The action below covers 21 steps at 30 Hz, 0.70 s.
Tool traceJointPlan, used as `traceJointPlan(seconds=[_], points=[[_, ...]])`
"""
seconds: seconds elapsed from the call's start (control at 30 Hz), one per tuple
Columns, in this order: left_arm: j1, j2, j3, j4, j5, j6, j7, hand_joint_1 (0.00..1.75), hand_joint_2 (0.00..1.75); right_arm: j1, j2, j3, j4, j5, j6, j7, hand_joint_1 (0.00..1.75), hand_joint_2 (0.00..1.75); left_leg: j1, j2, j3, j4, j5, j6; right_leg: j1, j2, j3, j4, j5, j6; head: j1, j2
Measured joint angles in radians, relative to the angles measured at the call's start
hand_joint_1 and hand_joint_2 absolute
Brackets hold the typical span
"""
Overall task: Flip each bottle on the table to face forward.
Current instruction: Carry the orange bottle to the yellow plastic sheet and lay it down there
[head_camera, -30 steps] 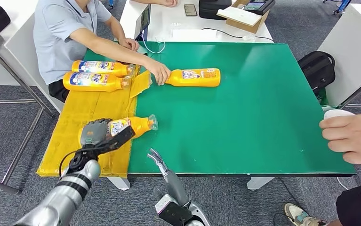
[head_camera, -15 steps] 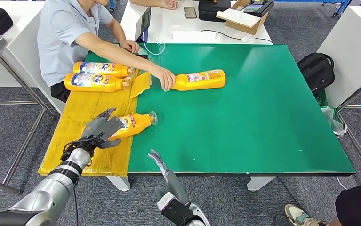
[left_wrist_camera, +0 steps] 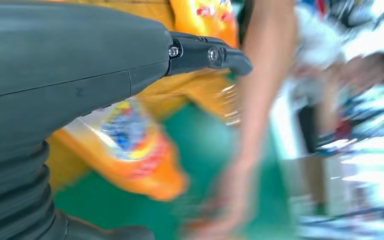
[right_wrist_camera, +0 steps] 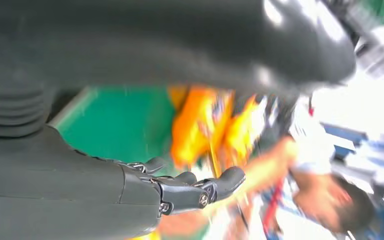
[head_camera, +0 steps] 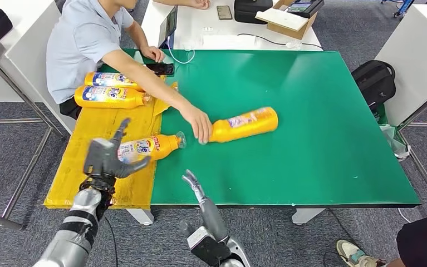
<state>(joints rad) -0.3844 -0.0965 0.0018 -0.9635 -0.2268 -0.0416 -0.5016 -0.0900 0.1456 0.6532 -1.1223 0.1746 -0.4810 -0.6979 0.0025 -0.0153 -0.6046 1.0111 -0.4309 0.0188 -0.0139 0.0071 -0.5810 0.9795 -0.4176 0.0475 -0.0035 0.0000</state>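
Covering the near bottle's point(head_camera: 150, 148) base, the left robot hand point(head_camera: 106, 157) spreads open; right robot hand point(head_camera: 193, 183) open and empty.

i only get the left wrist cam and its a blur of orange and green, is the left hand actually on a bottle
Observer: The left hand is over the base end of the nearest bottle, fingers spread, no firm grip visible.
Operator: which way does that bottle lie
Observer: On its side, cap toward the green mat, body on the yellow sheet.
Operator: whose arm is that in my view
Observer: A seated person's hand is on the cap end of another bottle on the mat.
Operator: wheres my right hand
Observer: The right hand is at the table's near edge, holding nothing.
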Motion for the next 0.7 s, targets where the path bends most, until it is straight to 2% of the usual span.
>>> traceJointPlan(seconds=[0.1, 0.2, 0.3, 0.43, 0.53, 0.7], points=[[0.062, -0.022, 0.009, -0.158, 0.281, -0.031, 0.063, 0.0, 1.75, -0.024, -0.026, -0.028, 0.032, 0.212, -0.111, 0.022, 0.0, 1.75, 0.0, 0.0, -0.001, 0.0, 0.0, 0.0, 0.0, 0.0, -0.001, 0.0, 0.0, 0.0, 0.0, 0.0], [0.108, -0.029, 0.015, -0.276, 0.413, -0.036, 0.091, 0.0, 1.75, -0.065, -0.06, -0.084, 0.091, 0.428, -0.153, 0.087, 0.0, 1.75, 0.0, -0.001, -0.002, 0.0, 0.0, 0.0, 0.0, 0.0, -0.002, 0.0, 0.0, 0.0, 0.0, 0.0], [0.144, -0.03, 0.017, -0.351, 0.423, -0.027, 0.089, 0.0, 1.75, -0.095, -0.087, -0.137, 0.139, 0.526, -0.164, 0.131, 0.0, 1.75, 0.0, -0.001, -0.002, 0.0, 0.0, 0.0, 0.0, 0.0, -0.002, 0.0, 0.0, 0.0, 0.0, 0.0], [0.184, -0.031, 0.014, -0.416, 0.369, 0.005, 0.075, 0.0, 1.75, -0.138, -0.122, -0.177, 0.199, 0.687, -0.185, 0.254, 0.0, 1.75, 0.0, 0.0, -0.002, 0.0, 0.0, 0.0, 0.0, 0.0, -0.002, 0.0, 0.0, 0.0, 0.0, 0.0], [0.217, -0.033, -0.001, -0.448, 0.345, 0.011, 0.12, 0.0, 1.75, -0.177, -0.152, -0.214, 0.252, 0.768, -0.181, 0.329, 0.0, 1.75, 0.0, -0.001, -0.003, 0.0, 0.0, 0.0, 0.0, 0.0, -0.002, 0.0, 0.0, 0.0, 0.0, 0.0], [0.239, -0.034, -0.067, -0.456, 0.251, 0.076, 0.149, 0.0, 1.75, -0.256, -0.182, -0.274, 0.374, 0.829, -0.126, 0.365, 0.0, 1.75, -0.001, 0.0, -0.003, 0.001, 0.0, 0.0, 0.0, 0.0, -0.003, 0.0, 0.0, 0.001, 0.0, 0.0]])
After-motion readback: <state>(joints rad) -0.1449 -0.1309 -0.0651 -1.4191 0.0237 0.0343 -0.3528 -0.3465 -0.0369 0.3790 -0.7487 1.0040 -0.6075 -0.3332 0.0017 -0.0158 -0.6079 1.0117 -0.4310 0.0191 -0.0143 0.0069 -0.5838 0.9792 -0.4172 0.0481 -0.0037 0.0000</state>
